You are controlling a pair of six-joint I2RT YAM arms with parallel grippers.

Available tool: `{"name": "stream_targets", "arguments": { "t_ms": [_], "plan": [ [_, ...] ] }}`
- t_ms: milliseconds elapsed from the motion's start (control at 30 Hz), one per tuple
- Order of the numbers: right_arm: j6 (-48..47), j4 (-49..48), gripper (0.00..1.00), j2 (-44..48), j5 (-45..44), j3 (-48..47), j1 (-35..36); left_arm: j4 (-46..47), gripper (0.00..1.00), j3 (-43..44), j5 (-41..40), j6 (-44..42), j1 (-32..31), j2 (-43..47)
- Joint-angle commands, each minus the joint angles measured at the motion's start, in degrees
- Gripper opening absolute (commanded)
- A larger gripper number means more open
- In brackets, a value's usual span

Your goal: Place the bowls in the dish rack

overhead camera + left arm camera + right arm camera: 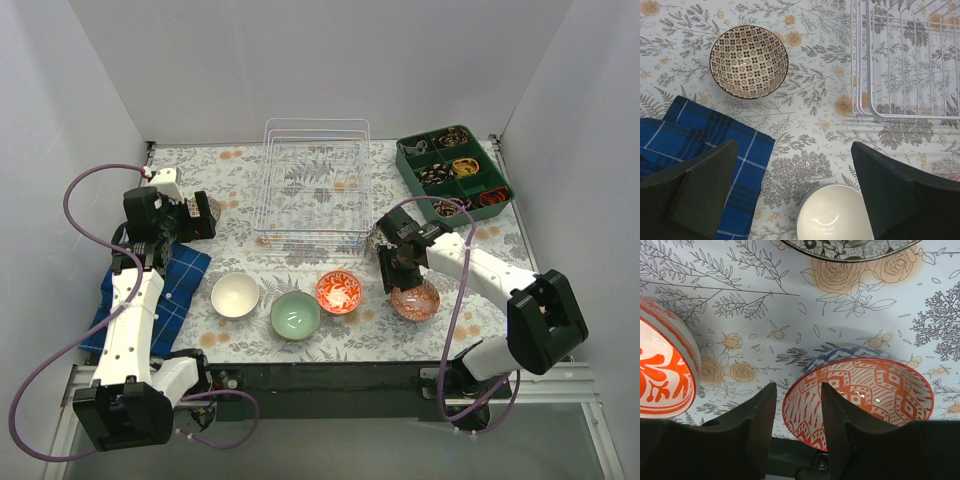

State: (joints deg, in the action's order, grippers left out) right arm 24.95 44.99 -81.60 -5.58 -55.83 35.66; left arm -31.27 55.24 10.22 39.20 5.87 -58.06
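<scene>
Right gripper (798, 389) straddles pinkish-red patterned bowl (865, 390) rim, just front of dish rack (315, 190); left gripper (794, 147) open. Grip firm, lift clear, slot upright between dividers.

Blue plaid cloth (186, 280) at left, dark green compartmented tray (406, 160) at far right, on floral tablecloth (232, 190).

The white bowl (830, 218) looks glossy ceramic, the dish rack (910, 65) thin wire, the blue cloth (700, 135) woven.
</scene>
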Motion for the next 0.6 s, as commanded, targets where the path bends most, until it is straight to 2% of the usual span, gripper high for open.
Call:
{"name": "stream_targets", "arguments": {
  "t_ms": [0, 233, 400, 433, 567],
  "plan": [
    [2.0, 1.0, 0.49, -1.4, -1.9, -0.7, 1.1, -0.9, 0.98, 1.8, -0.6, -1.0, -0.2, 2.0],
    [2.0, 2.6, 0.39, -1.7, -4.3, -0.5, 1.9, -1.3, 0.98, 2.9, -0.3, -1.6, -0.2, 1.6],
    [0.7, 3.6, 0.18, -0.2, -6.4, 0.5, 1.8, -0.8, 0.98, 3.6, 0.8, -1.7, -0.2, 0.6],
    [0.5, 3.6, 0.11, 0.6, -6.8, 0.8, 1.8, -0.5, 0.98, 3.7, 0.9, -1.8, -0.2, 0.3],
    [-0.7, 4.4, 0.02, 3.4, -9.4, 2.0, 0.7, 0.5, 0.98, 4.6, 1.7, -1.8, -0.2, -1.0]
  ]
}}
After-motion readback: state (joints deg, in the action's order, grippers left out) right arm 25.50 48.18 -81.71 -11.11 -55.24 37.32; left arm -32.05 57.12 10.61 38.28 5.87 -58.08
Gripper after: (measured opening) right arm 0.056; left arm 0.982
